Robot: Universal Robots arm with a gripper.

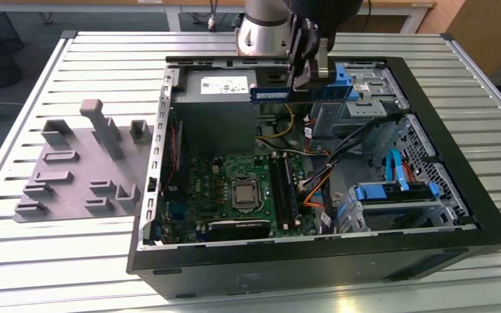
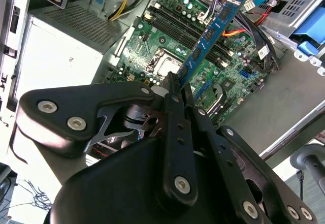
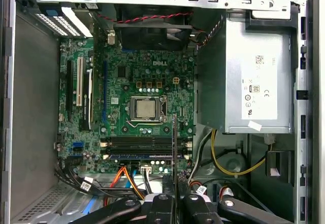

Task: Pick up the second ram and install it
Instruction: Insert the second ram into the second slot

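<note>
Gripper point(image 2: 177, 86), clamped on the middle of the ram point(image 2: 210, 33), hangs over the motherboard point(image 1: 224, 189); seating it cleanly likely means holding it level and parallel to the slots point(image 3: 136, 142).

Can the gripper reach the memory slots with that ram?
Probably yes: the gripper holds the second ram above the open case; memory slots lie uncovered, cables off to one side.

second ram point(image 1: 268, 95) pinched in tool point(image 1: 301, 86), above open computer case point(image 1: 320, 255)

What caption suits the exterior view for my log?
End effector holds the second ram over the open computer case, near the power supply.
</note>
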